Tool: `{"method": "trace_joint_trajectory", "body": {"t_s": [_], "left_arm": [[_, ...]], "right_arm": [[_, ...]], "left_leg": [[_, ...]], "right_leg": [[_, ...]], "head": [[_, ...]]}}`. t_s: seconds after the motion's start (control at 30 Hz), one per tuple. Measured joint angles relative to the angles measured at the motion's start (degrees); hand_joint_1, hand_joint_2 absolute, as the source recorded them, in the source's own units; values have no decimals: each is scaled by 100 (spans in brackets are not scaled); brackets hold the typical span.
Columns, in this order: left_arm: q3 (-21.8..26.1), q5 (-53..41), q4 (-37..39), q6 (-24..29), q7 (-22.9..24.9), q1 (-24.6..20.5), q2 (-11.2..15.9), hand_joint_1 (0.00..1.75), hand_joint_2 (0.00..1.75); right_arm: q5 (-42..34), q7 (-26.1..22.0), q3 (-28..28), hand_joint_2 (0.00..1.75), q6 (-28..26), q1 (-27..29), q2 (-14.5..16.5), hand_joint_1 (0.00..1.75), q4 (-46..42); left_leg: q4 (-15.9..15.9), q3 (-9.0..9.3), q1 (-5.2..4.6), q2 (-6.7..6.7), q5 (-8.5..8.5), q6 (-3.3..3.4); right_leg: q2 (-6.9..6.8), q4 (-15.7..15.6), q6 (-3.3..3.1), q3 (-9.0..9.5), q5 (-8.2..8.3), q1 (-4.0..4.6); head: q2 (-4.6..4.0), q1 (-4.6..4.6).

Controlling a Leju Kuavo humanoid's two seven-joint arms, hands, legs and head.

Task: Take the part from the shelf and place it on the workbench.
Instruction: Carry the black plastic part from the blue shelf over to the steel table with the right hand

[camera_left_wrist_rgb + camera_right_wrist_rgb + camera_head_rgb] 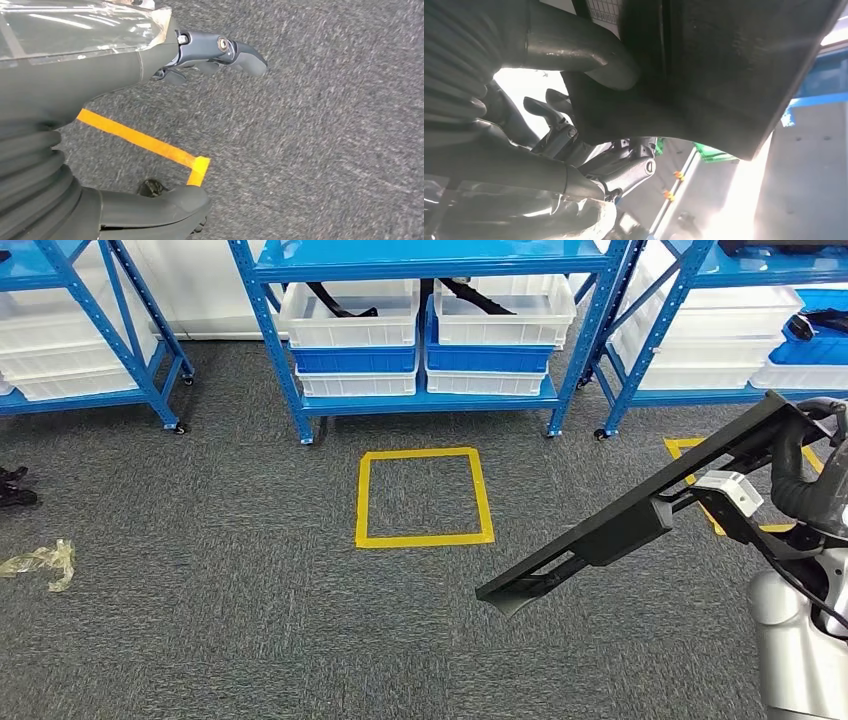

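A: Black moulded plastic, long and flat, with ribs along its underside. That's the part (640, 518), already off the blue shelf (430, 400) and carried low over the grey carpet (250, 620), at the right of the head view.

B: Who has it?

A: The right robot hand (805, 475). In the right wrist view its thick grey thumb (574, 55) presses one face of the part (704, 75) and the dark fingers (624, 170) curl under the other, so it's clamped at one end. The far end juts out unsupported, slanting down toward the floor.

B: And the left robot hand (165, 125)?

A: Hanging over the carpet beside a corner of orange tape (150, 145), fingers apart, holding nothing.

B: So how should the carry go?

A: I'd judge the step is transport, and no worktop is in sight yet. A long piece held at one end will lever against the fingers, so slow turns and a firm hold matter. Keep the drooping tip away from the shelf uprights and the white bins (350, 315).

B: Anything about the floor?

A: Short-pile carpet, speckled. A yellow taped square (423, 497) marks it ahead of the shelf, and a crumpled scrap of clear film (40, 562) lies far left, well apart from the part.
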Motion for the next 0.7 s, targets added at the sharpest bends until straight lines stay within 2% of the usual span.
{"method": "trace_joint_trajectory", "body": {"t_s": [0.07, 0.1, 0.13, 0.17, 0.23, 0.27, 0.3, 0.33, 0.4, 0.43, 0.47, 0.5, 0.53, 0.6, 0.63, 0.67, 0.7], "left_arm": [[0, 0, 12, -2, -1, 4, -4, 0, 175], [0, 0, 17, -5, -1, 6, -4, 0, 175], [0, 0, 21, -10, -2, 8, -4, 0, 175], [0, 0, 23, -14, -2, 12, -4, 0, 175], [1, 0, 25, -19, -4, 12, -1, 0, 175], [1, 0, 25, -20, -5, 7, 4, 0, 175], [0, 0, 25, -20, -7, 0, 8, 0, 175], [-1, 0, 25, -20, -8, -4, 10, 0, 175], [-2, 0, 26, -20, -9, -1, 8, 0, 175], [-1, 1, 26, -20, -10, 1, 4, 0, 175], [-1, 1, 27, -20, -11, 1, 3, 0, 175], [0, 2, 27, -20, -13, -2, 2, 0, 175], [0, 2, 27, -20, -14, -4, 1, 0, 175], [0, 2, 28, -22, -13, -2, -2, 0, 175], [0, 1, 29, -29, -13, 1, -7, 0, 175], [0, 1, 29, -43, -13, 3, -9, 0, 175], [0, 0, 29, -60, -13, 5, -10, 0, 175]], "right_arm": [[85, -5, -45, 175, 0, 16, 24, 175, -7], [123, -8, -63, 175, 0, 33, 36, 175, -9], [151, -9, -73, 175, 0, 54, 48, 175, -11], [174, -9, -81, 175, 0, 77, 62, 175, -15], [208, -9, -95, 175, 0, 101, 94, 175, -38], [220, -7, -105, 175, 0, 103, 107, 175, -54], [231, -4, -115, 175, 0, 101, 117, 175, -69], [238, -1, -125, 175, 0, 101, 124, 175, -81], [244, 4, -135, 175, 0, 100, 136, 175, -95], [247, 5, -137, 175, 0, 99, 142, 175, -103], [250, 9, -142, 175, -1, 97, 145, 175, -111], [254, 14, -150, 175, -1, 96, 146, 175, -118], [259, 19, -159, 175, -1, 97, 149, 175, -119], [280, 37, -171, 175, 0, 114, 157, 175, -120], [292, 50, -171, 175, 0, 122, 162, 175, -120], [304, 70, -171, 175, 0, 127, 164, 175, -120], [311, 91, -171, 175, 0, 129, 162, 175, -122]], "left_leg": [[711, -247, 19, -15, -453, -58], [979, -318, 29, -18, -550, -81], [1068, -303, 40, -15, -531, -98], [968, -190, 51, -2, -425, -107], [272, 267, 53, 132, -128, -92], [-68, 471, 34, 222, -37, -66], [-303, 597, 14, 292, -2, -35], [-412, 639, -11, 315, -11, 3], [-480, 616, -13, 215, 14, 101], [-517, 612, -6, 156, 43, 158], [-553, 606, 8, 104, 78, 209], [-581, 599, 24, 52, 111, 250], [-585, 577, 21, -5, 132, 271], [-582, 535, 24, -129, 165, 278], [-579, 522, 27, -197, 180, 269], [-575, 515, 32, -266, 194, 255], [-568, 512, 40, -338, 205, 237]], "right_leg": [[-38, 12, -46, -65, 59, 15], [-67, 23, -47, -101, 79, 21], [-102, 37, -46, -130, 91, 24], [-143, 51, -43, -150, 97, 25], [-229, 79, -30, -164, 92, 36], [-271, 90, -11, -170, 88, 53], [-318, 97, 18, -175, 85, 76], [-368, 100, 49, -181, 86, 97], [-464, 100, 120, -198, 82, 117], [-435, 145, 140, -227, 42, 113], [-350, 289, 144, -299, -47, 109], [-228, 557, 130, -429, -183, 100], [-103, 945, 105, -604, -348, 86], [6, 1675, 106, -954, -589, 71], [19, 1794, 144, -1014, -593, 57], [28, 1664, 203, -951, -500, 37], [57, 1326, 272, -786, -341, 9]], "head": [[0, -20], [0, -20], [0, -23], [0, -24], [0, -28], [0, -29], [0, -26], [0, -26], [0, -20], [0, -17], [0, -10], [0, -5], [0, 2], [0, 6], [0, 6], [0, 7], [0, 7]]}}
